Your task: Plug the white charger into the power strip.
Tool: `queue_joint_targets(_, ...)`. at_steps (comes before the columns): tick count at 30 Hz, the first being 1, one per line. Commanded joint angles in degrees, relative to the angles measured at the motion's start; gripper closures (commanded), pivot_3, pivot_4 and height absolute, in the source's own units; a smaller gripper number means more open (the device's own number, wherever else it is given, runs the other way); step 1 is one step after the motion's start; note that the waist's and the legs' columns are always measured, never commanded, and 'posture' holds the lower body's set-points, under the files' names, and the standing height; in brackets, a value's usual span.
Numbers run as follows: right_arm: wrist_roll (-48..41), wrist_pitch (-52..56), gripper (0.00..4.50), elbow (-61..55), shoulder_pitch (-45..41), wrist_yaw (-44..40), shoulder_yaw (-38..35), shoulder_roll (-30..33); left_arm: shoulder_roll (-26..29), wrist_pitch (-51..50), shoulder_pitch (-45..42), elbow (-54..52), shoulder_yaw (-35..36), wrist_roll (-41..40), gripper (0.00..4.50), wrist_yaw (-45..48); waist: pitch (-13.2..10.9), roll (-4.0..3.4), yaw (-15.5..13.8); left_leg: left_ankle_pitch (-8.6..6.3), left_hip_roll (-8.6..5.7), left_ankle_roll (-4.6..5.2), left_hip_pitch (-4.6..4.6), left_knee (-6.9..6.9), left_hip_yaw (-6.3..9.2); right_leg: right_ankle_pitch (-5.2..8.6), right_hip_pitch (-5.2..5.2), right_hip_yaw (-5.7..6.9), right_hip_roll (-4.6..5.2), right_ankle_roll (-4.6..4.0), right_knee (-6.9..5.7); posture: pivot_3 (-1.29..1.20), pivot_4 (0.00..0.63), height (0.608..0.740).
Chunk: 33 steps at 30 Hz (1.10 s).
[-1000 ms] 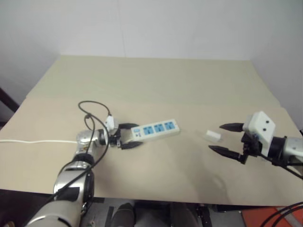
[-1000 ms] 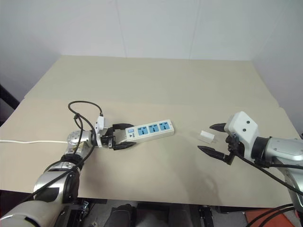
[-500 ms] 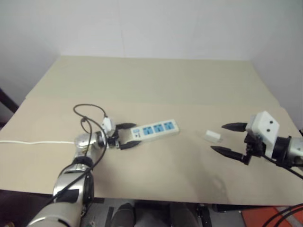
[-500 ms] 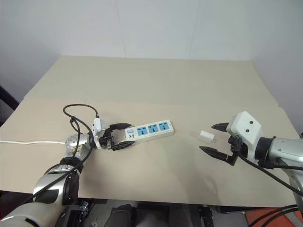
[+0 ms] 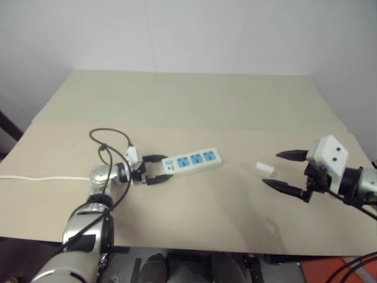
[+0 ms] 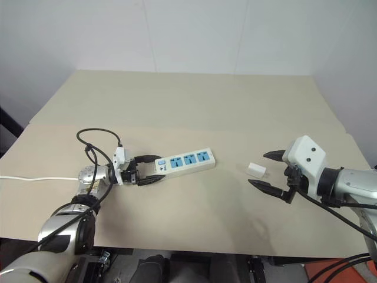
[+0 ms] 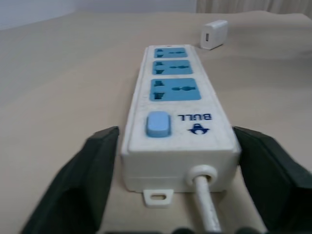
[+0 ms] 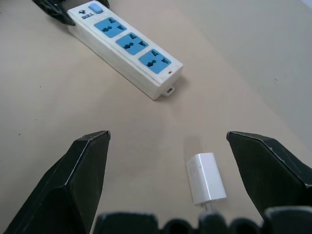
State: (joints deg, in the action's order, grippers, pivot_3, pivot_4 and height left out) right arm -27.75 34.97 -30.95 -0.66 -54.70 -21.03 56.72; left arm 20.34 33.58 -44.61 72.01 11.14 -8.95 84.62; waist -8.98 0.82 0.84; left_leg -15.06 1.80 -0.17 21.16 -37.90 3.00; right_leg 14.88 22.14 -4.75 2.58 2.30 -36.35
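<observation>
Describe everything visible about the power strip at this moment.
The power strip is a long white plastic bar lying flat on the tan table, with three blue socket faces, all empty, a blue switch and the print BULL at its cord end. A thin white cord leaves that end. The left hand brackets the cord end, one black finger along each long side. The white charger lies apart from it.

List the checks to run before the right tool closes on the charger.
1. Left tool closing on the strip's switch end: ok.
2. Right tool open: ok.
3. Charger flat on the table, in line with the gap between the right tool's fingers: ok.
4. Charger gripped: not ok, not yet touched.
5. All three sockets free and facing up: ok.
6. Which way the charger's prongs point: cannot tell.
</observation>
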Motion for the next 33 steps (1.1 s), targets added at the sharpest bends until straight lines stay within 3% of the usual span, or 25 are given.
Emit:
queue_joint_targets(1,0.0,-1.4,0.00,-1.3,0.3,0.4,-1.3,0.0,-0.8,-0.7,-0.6,0.4,0.6,-0.8,1.30,-0.5,0.0,0.00,-0.2,0.00,0.00,0.00,0.00,0.00,0.00,0.00,0.00,0.00,0.00,0.00,0.00,0.00,0.150,0.740)
queue_joint_targets(9,-0.2,-0.2,0.00,-1.1,-0.4,0.9,-0.8,0.9,-0.2,-1.3,-0.8,0.0,-1.6,1.1,1.30,1.7,0.0,-0.02,-0.2,0.00,-0.01,0.00,0.00,0.00,0.00,0.00,-0.01,0.00,0.01,0.00,0.00,0.00,0.150,0.740)
queue_joint_targets(15,-3.9,10.6,0.00,0.0,-8.3,0.1,3.4,7.1,0.4,-0.5,-0.8,-1.3,-3.3,1.6,1.30,6.1,0.0,-0.05,0.0,0.00,0.02,0.00,0.01,0.00,0.00,0.00,0.01,0.01,-0.01,0.00,0.03,0.00,0.150,0.740)
queue_joint_targets(18,-3.2,16.6,0.00,1.0,-17.2,-1.0,11.5,12.4,0.3,-0.4,-0.3,-2.4,-5.7,1.1,1.30,7.8,0.0,-0.07,0.0,0.00,0.01,0.00,0.02,0.00,0.00,0.00,0.02,0.01,0.00,0.00,0.04,0.00,0.150,0.740)
queue_joint_targets(21,-0.2,21.4,0.00,1.7,-30.0,-4.4,24.2,15.8,0.3,-0.6,0.4,-3.2,-8.7,0.3,1.30,7.9,0.1,-0.12,-0.1,0.00,0.05,0.00,0.02,0.01,0.00,0.00,0.06,0.02,0.00,-0.01,0.06,0.00,0.150,0.740)
queue_joint_targets(27,9.3,27.8,0.00,7.3,-49.2,-6.5,44.7,10.9,-0.6,-0.3,1.7,-5.1,-12.7,-2.3,1.30,7.9,0.1,-0.14,-0.1,0.00,0.02,0.00,0.17,-0.01,0.02,0.00,0.10,0.08,0.06,-0.01,0.16,0.00,0.150,0.740)
queue_joint_targets(33,17.4,29.7,0.00,13.0,-59.4,-10.7,57.2,8.3,-0.9,0.1,2.5,-6.1,-15.5,-4.2,1.30,7.9,0.1,-0.21,-0.7,0.00,0.00,0.00,0.23,-0.03,0.07,0.00,0.19,0.15,0.08,0.00,0.14,0.00,0.150,0.740)
